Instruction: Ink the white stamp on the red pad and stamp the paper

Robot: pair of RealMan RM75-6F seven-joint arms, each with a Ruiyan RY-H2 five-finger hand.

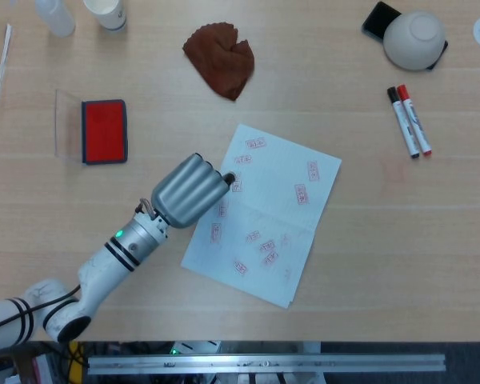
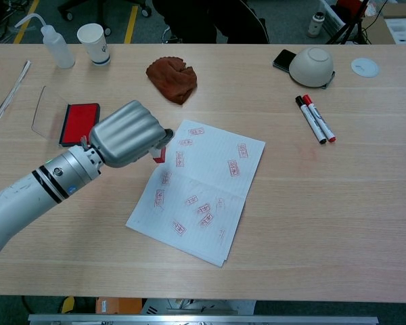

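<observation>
Pale wood-grain surface (image 1: 400,240), smooth and matt; on it one sheet of white paper (image 1: 292,232) lying askew, lined, creased across the middle, dotted with many small red rectangular prints; the left robot hand (image 1: 190,190), a ribbed grey metal shell on a white arm with black bands, sits at the paper's upper left edge with its fingers curled round the stamp (image 2: 159,153); only a small red-and-white corner of the stamp shows below the knuckles in the chest view, just above the paper's left edge; whether it touches the sheet I cannot tell; the right robot hand shows in neither view.

One pad (image 1: 104,131) lies well to the left of the paper, a flat rectangle of bright red in a dark frame, its clear lid (image 1: 66,124) folded open beside it; one crumpled brown cloth (image 1: 221,60) lies above the paper; two markers (image 1: 409,120), one black-capped and one red-capped, lie side by side at the right; one upturned pale bowl (image 1: 414,38), round and matt, rests partly on a black phone (image 1: 379,19); one white disc (image 2: 364,66) lies by the far right edge.

At the far left stand one paper cup (image 2: 93,42) and one translucent squeeze bottle (image 2: 56,46) with a bent spout; what either holds I cannot tell; a flat wood-coloured panel with a white rim lies at the left edge.
</observation>
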